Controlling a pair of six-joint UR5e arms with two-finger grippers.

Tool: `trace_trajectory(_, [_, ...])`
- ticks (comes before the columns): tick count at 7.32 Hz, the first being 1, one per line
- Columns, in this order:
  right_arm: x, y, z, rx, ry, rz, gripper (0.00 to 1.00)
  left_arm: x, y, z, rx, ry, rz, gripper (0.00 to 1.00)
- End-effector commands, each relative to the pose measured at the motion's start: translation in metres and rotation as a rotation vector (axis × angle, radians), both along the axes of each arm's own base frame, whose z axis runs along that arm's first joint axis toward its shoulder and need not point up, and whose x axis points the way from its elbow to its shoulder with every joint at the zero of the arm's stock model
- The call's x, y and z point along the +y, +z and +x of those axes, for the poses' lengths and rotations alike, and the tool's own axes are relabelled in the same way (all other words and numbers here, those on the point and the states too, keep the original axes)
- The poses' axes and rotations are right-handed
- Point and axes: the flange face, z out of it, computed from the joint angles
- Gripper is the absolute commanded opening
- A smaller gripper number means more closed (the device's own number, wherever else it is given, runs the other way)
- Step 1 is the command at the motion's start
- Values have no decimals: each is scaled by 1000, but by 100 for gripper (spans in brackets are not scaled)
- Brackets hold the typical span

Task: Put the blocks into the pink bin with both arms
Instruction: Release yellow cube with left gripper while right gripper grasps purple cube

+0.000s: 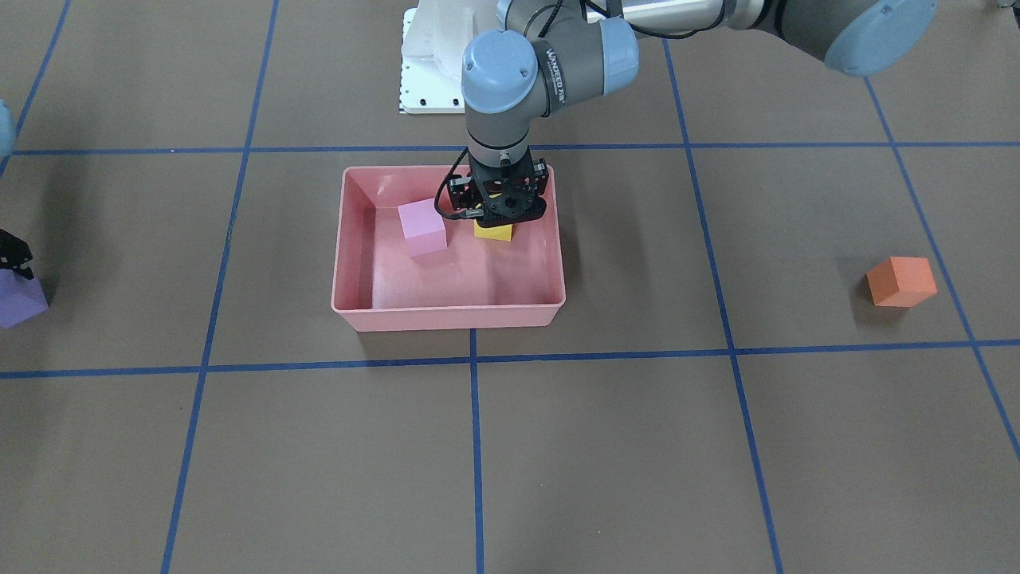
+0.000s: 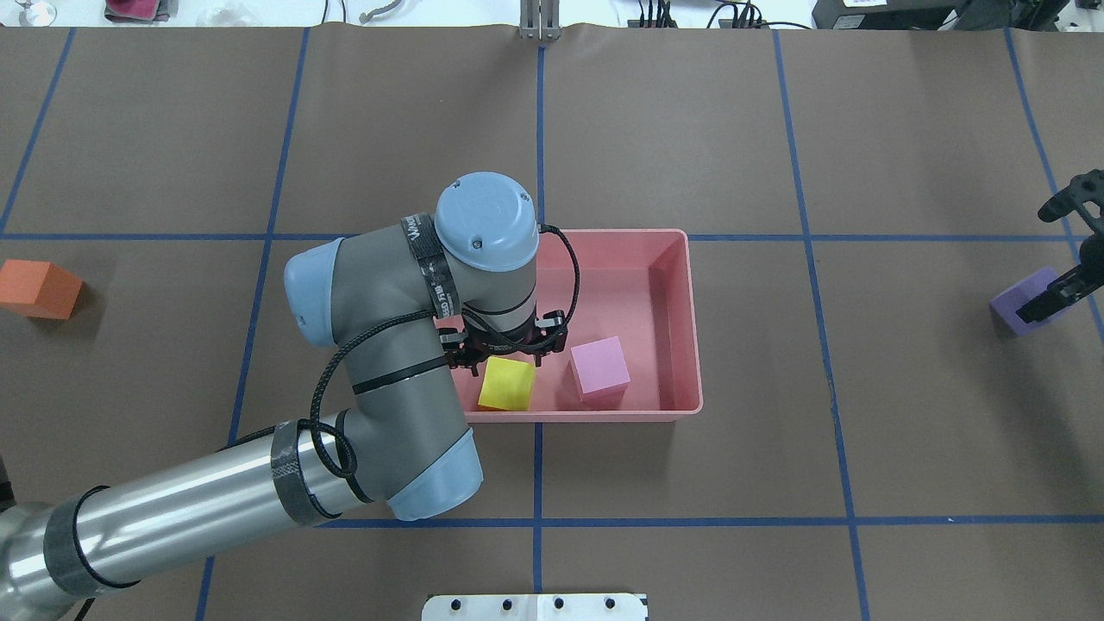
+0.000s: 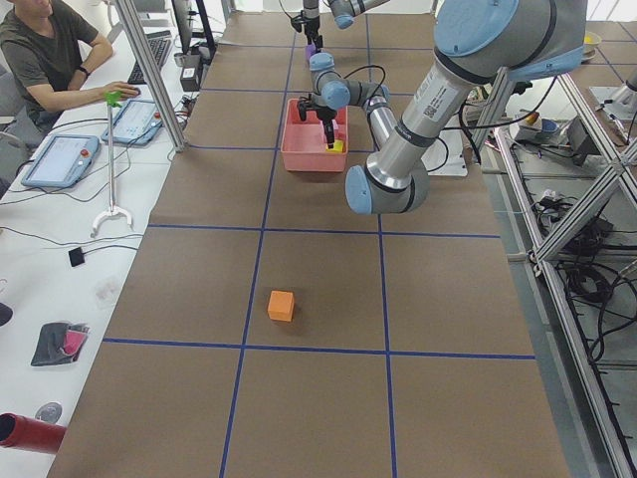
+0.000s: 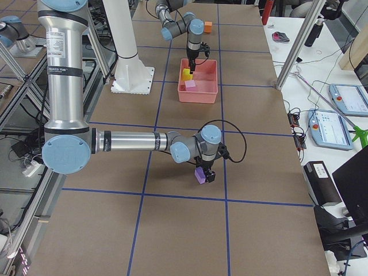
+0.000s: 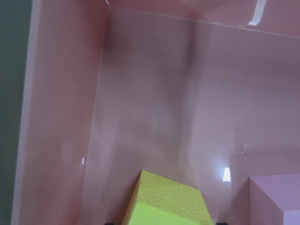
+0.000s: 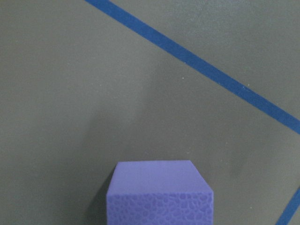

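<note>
While the left fingers are down in the bin: the yellow block [image 2: 506, 384] lies below the opening fingers of the left gripper [image 2: 507, 358], on the floor of the bin [image 2: 677, 328]. They no longer clamp it.
Pink block [image 2: 599, 368]: on the bin floor, just beside the left fingers and apart from the yellow block.
Right gripper [image 2: 1048, 300]: its fingers are at the purple block [image 2: 1013, 309], out on the table. You cannot tell from these views whether they are clamped or merely astride.
Orange block [image 2: 39, 289]: on the table, well apart from both sets of fingers.
Tally: by my judgement two are in, and two are to come.
Risk, left: if you lift before the fingers are fully apart, the yellow block may ride up and out, or tip against the pink block. The bin wall stands close behind the fingers and could be clipped.
Risk, right: a skewed hold could let the purple block twist or slip on the way.
Risk, both: if you bring the right arm in while the left hangs over the bin, the wrists may meet.
Cable [image 2: 565, 259]: its black loop by the left wrist could snag the rim.
Writing: white maker's lettering on the left wrist's black band [image 1: 555, 76] looks to begin "UNIVER". I can't read the rest, and I see no writing on the blocks or bin.
</note>
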Motion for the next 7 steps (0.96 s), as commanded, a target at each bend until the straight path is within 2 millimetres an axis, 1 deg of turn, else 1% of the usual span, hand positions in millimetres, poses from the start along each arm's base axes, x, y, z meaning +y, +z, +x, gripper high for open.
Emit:
trace_trajectory(1, [0,-2,-3,-11,-7,0,0,-2,-4,-4,7,-2,6,84])
trace_trajectory(2, [1,-10,-5,-46,-18,-8,0,-7,-14,-18,30,-18,19,96])
trace_trajectory(3, [-1,-23,-9,-95,-29,-16,0,-10,-31,-46,78,-37,45,99])
trace_trajectory(4, [-12,-50,-14,-118,39,-41,0,-12,-33,-93,126,-68,70,99])
trace_trajectory(5, [-34,-105,-27,-154,177,-112,0,-4,-14,-139,151,-78,91,99])
trace_trajectory(6, [-33,-171,-69,-200,244,-179,0,0,14,-185,146,-74,139,99])
trace_trajectory(7, [-37,-238,-108,-243,311,-249,0,-4,49,-220,130,-34,153,99])
